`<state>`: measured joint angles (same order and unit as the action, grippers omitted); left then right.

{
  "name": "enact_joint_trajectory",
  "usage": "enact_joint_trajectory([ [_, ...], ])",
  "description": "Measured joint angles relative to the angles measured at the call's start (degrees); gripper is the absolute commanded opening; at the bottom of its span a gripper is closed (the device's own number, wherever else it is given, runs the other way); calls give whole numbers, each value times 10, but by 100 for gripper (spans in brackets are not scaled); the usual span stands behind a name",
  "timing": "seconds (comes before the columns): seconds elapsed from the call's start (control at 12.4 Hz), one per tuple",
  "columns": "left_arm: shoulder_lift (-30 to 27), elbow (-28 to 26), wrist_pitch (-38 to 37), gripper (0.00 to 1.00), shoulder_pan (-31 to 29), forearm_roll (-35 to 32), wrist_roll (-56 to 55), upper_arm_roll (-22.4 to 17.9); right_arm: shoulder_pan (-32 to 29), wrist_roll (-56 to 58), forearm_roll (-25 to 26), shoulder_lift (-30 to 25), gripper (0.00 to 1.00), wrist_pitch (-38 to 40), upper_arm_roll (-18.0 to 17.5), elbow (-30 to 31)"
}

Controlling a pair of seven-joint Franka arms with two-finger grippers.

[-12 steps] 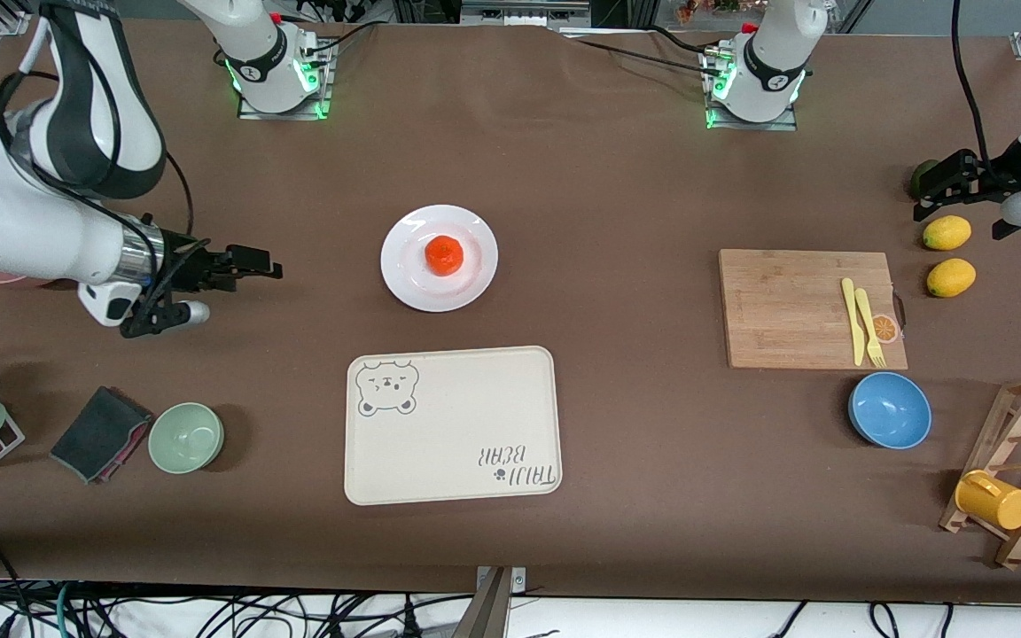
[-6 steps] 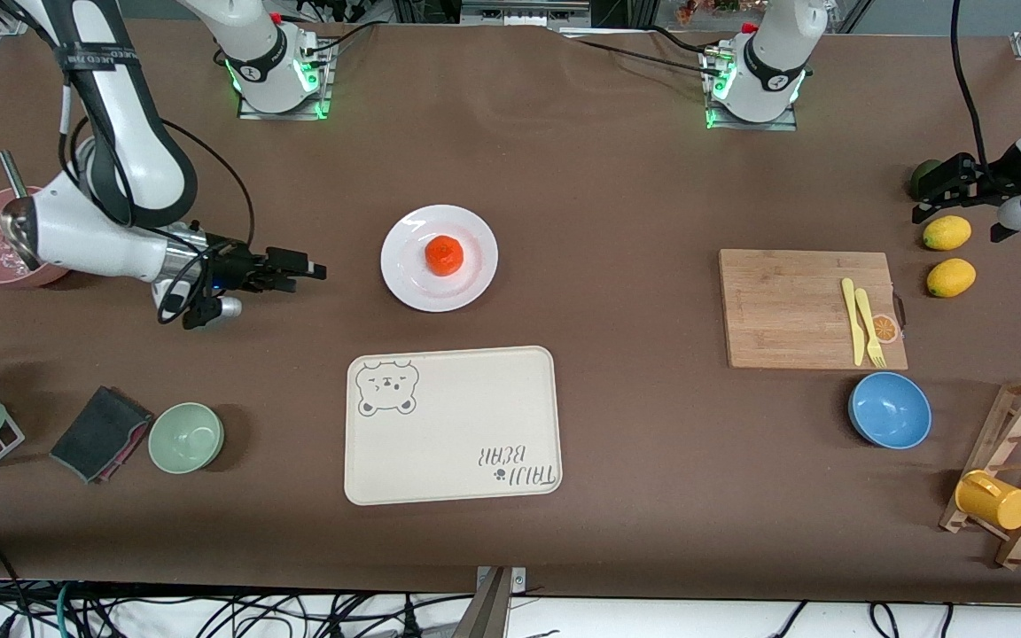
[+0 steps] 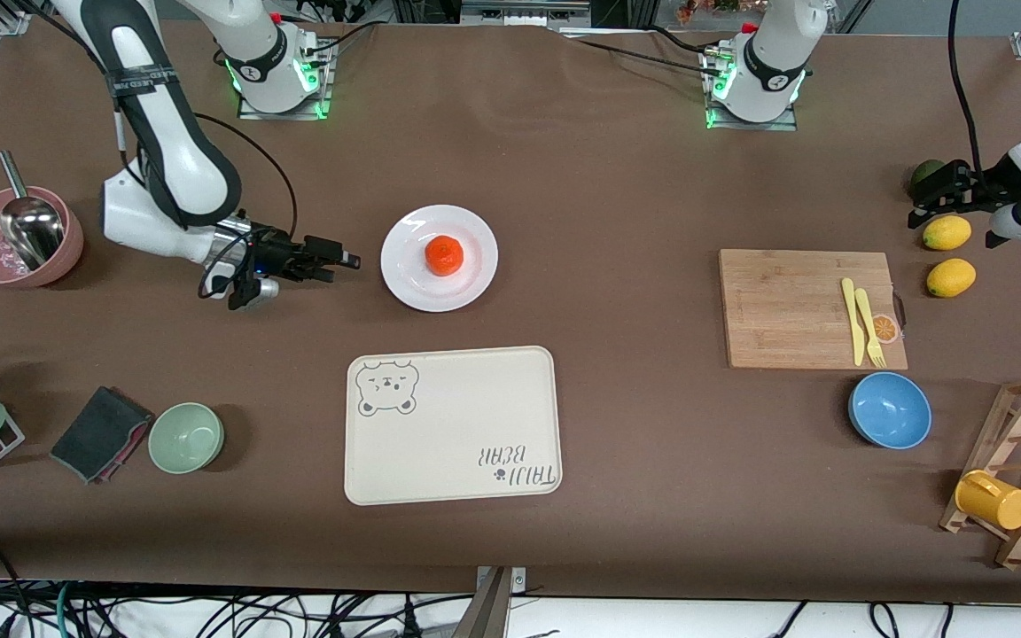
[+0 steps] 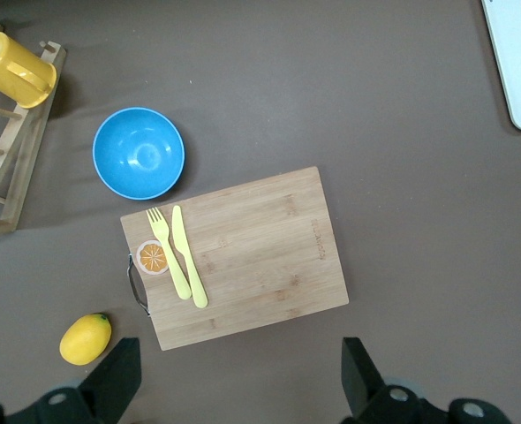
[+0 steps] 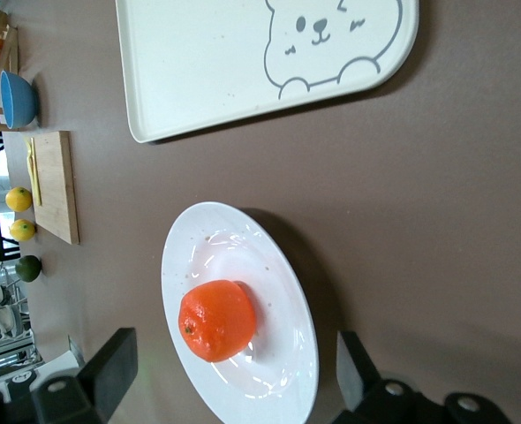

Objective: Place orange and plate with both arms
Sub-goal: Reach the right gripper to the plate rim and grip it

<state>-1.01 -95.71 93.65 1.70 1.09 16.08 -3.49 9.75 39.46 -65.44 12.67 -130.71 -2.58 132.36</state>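
The orange (image 3: 444,255) lies in the middle of the white plate (image 3: 404,270), which rests on the brown table, farther from the front camera than the cream tray. My right gripper (image 3: 338,264) hangs low over the table just beside the plate, toward the right arm's end, open and holding nothing. The right wrist view shows the orange (image 5: 216,320) and the plate (image 5: 243,238) ahead of the right gripper (image 5: 232,380), whose dark fingers (image 5: 110,371) are spread wide. My left gripper (image 3: 931,197) waits open over the lemons. The left gripper (image 4: 240,380) is empty in its wrist view.
A cream bear tray (image 3: 453,425) lies nearer the camera than the plate. A cutting board (image 3: 794,306) with yellow cutlery, a blue bowl (image 3: 890,409), two lemons (image 3: 946,232), a rack with a yellow cup (image 3: 993,501), a green bowl (image 3: 186,437), a cloth (image 3: 101,432) and a pink bowl (image 3: 19,239) surround the middle.
The right arm has swung in from the table's end, bringing its open gripper close beside the plate. The left gripper has barely shifted. Orange and plate have not moved.
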Motion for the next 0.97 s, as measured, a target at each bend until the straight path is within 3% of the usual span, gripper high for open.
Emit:
enact_joint_trajectory([
  [0.4,0,1,0,100,1,0,0,2,0,38,-52,11,100,-64,-40,41],
  [0.73,3,1,0,100,2,0,0,3,0,144,-157,35,100,-66,-45,58],
  [0.97,5,2,0,100,2,0,0,3,0,172,-193,50,98,-68,-55,58],
])
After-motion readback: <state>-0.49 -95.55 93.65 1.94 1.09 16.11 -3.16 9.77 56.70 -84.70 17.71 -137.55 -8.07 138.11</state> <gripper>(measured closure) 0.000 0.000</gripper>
